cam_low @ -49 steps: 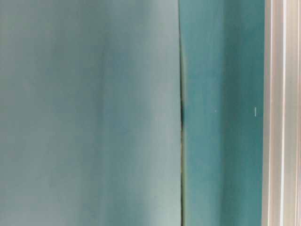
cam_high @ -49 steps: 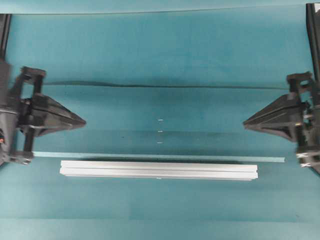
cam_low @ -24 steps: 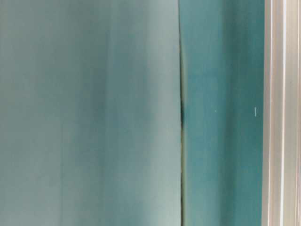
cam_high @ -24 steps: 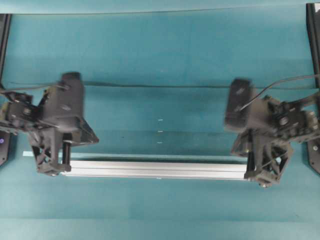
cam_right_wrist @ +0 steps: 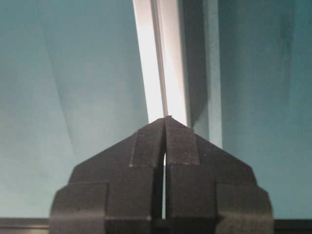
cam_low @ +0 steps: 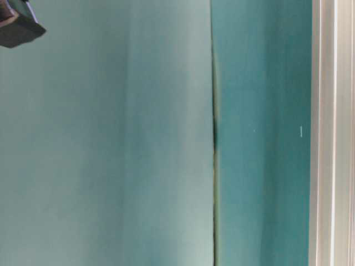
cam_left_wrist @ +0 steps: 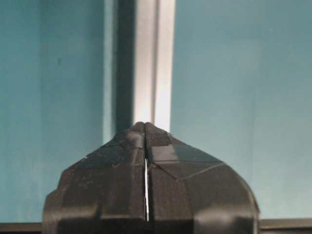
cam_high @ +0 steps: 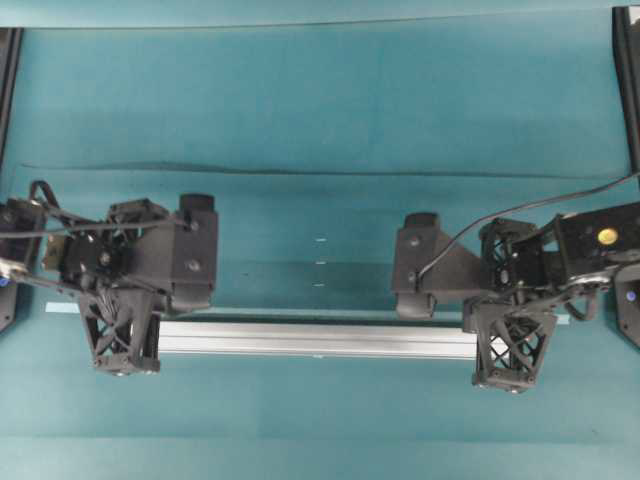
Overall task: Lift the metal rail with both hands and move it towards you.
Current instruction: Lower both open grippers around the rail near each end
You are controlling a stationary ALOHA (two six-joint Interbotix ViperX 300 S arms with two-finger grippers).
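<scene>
Since half a second ago both arms have swung further inward over the table, and each black gripper now sits squarely above one end of the metal rail (cam_high: 315, 339) rather than at an angle beside it. The left gripper (cam_high: 122, 345) hangs over the rail's left end; in its wrist view the left gripper (cam_left_wrist: 145, 127) has its two pointed jaws pressed together with only a hairline slit between them, tips over the rail (cam_left_wrist: 153, 63). The right gripper (cam_high: 510, 355) is over the rail's right end; from its wrist camera the right gripper (cam_right_wrist: 165, 118) shows the same closed, narrow stance, tips above the bright rail (cam_right_wrist: 161, 58). Whether either gripper touches the rail cannot be told. The rail lies flat and straight across the lower middle of the teal table (cam_high: 320, 110), parallel to its front edge. A thin pale tape strip (cam_high: 300, 311) runs just behind the rail. In the table-level view the rail (cam_low: 331, 133) appears as a silver band along the right edge.
</scene>
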